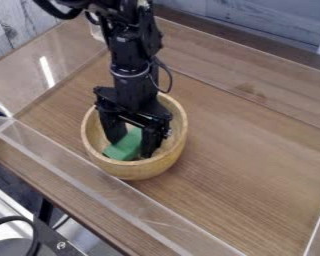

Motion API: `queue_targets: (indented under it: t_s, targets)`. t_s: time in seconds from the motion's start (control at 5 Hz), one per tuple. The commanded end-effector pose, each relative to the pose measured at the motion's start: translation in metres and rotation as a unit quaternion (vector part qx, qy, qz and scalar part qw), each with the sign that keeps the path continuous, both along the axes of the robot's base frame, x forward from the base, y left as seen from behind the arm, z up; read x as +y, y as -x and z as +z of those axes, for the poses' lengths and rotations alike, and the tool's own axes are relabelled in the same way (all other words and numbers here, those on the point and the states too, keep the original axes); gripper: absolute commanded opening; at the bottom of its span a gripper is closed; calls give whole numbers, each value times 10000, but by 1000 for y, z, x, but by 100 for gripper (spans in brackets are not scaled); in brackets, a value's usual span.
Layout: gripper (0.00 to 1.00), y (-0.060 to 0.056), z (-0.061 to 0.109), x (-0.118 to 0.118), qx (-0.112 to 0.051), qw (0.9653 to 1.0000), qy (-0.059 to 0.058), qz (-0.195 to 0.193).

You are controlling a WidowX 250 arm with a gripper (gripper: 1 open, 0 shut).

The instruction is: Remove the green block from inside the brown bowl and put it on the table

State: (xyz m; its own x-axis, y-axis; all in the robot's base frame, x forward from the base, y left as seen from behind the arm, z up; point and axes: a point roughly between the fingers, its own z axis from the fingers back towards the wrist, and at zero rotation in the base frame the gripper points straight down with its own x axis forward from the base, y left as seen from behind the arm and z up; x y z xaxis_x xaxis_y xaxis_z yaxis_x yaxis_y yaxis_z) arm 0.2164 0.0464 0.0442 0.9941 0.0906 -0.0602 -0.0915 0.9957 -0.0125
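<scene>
You had the gripper (133,135) open and lowered into the brown bowl (139,172), its fingers around the green block (124,148) inside.

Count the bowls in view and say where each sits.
1: the brown bowl on the table, below the tool. Another could be hidden behind the arm.

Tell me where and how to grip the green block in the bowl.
Best taken by its two long sides, from above: the green block is a narrow bar inside the brown bowl, whose raised wall likely hinders a sideways approach. The open gripper already hangs over it.
</scene>
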Motion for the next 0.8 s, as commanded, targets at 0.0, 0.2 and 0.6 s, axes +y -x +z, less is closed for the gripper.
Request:
queue_targets:
  t_s: [0.0, 0.2, 0.6]
  targets:
    - [100, -5, 5, 2, -149, 9999, -5, 27]
    - [100, -6, 5, 3, -167, 9998, 9, 46]
    - [100, -8, 5, 3, -206, 9997, 34, 82]
